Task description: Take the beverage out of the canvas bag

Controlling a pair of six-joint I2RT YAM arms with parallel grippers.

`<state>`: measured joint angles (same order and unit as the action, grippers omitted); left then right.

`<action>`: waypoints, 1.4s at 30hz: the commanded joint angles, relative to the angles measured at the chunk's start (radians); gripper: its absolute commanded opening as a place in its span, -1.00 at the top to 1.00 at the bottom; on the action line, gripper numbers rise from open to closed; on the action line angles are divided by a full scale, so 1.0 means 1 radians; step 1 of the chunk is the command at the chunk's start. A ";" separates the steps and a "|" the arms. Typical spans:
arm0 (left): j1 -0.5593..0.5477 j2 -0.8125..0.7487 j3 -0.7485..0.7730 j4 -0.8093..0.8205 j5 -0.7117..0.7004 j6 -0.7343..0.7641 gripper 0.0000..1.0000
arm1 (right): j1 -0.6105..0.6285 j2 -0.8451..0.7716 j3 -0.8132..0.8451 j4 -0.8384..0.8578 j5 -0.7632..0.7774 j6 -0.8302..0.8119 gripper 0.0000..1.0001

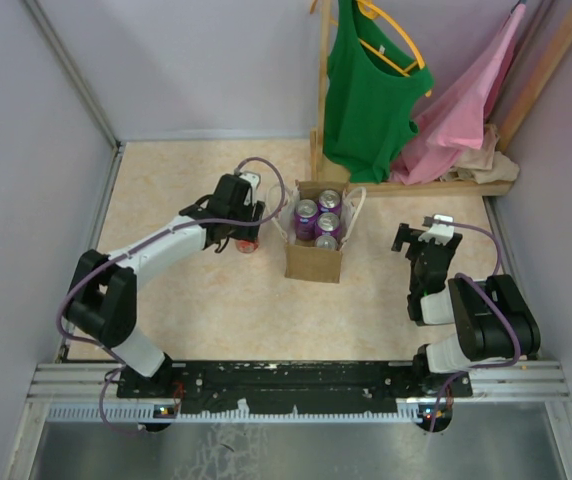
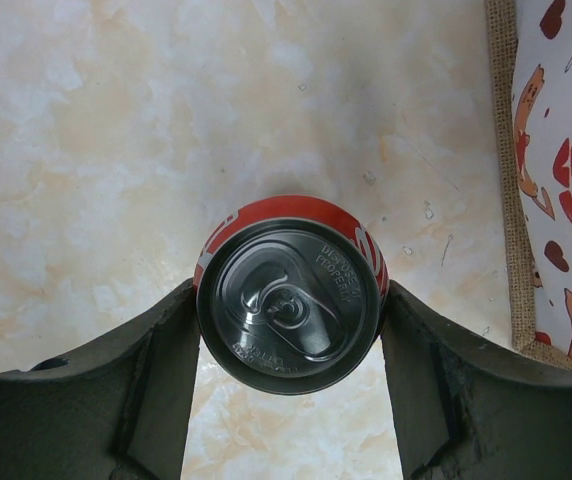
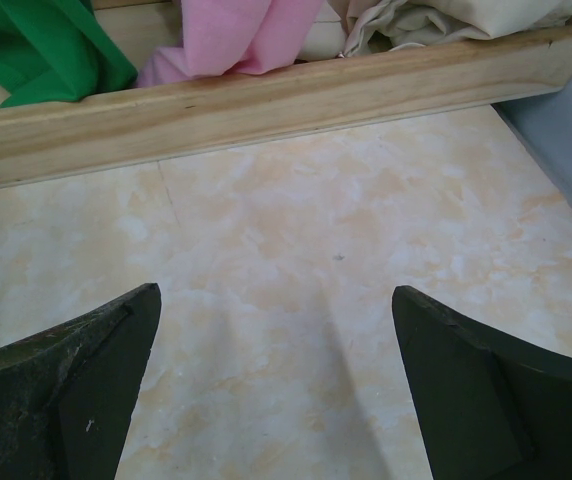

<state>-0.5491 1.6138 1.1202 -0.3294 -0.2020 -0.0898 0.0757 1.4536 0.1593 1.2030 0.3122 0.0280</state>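
- Between the fingers of the left gripper (image 1: 245, 238), the can (image 2: 291, 310) is being pinched on both sides, already out of the bag (image 1: 314, 262) and just left of it. I cannot tell whether its base is resting on the table (image 2: 116, 150). If it is hanging above the surface, parting the jaws is likely risking a drop and a tip-over.
- Just beside the can, the bag's edge is showing in the left wrist view. A wrist swinging right while withdrawing is risking a knock that tilts the bag and its purple cans (image 1: 307, 215).
- Right of the bag and well apart from it, the right gripper (image 3: 276, 295) is hanging open and empty, so nothing is steadying the bag.
- Farthest back, clothes are hanging by the wooden rail (image 3: 266, 100).
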 commanded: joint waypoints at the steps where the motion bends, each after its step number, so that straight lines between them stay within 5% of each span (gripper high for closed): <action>1: -0.009 -0.023 0.047 -0.015 -0.051 -0.025 0.19 | -0.002 -0.004 0.017 0.033 0.001 0.004 -0.98; 7: -0.010 -0.068 0.017 -0.028 -0.053 -0.049 -0.14 | -0.003 -0.004 0.017 0.033 0.002 0.003 -0.98; 12: -0.011 -0.100 -0.002 -0.013 -0.062 -0.048 -0.97 | -0.003 -0.004 0.017 0.033 0.002 0.004 -0.98; 23: -0.016 -0.231 0.023 -0.014 -0.069 -0.043 -0.89 | -0.002 -0.004 0.016 0.033 0.001 0.004 -0.98; 31: -0.091 -0.464 -0.003 0.196 -0.061 0.107 -0.74 | -0.002 -0.004 0.017 0.033 0.001 0.004 -0.98; 42: -0.288 -0.264 0.187 0.169 0.061 0.189 -0.61 | -0.002 -0.004 0.016 0.034 0.002 0.003 -0.98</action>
<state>-0.7700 1.2682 1.2652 -0.1677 -0.1936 0.0441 0.0757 1.4536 0.1593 1.2030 0.3122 0.0280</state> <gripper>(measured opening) 0.823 0.991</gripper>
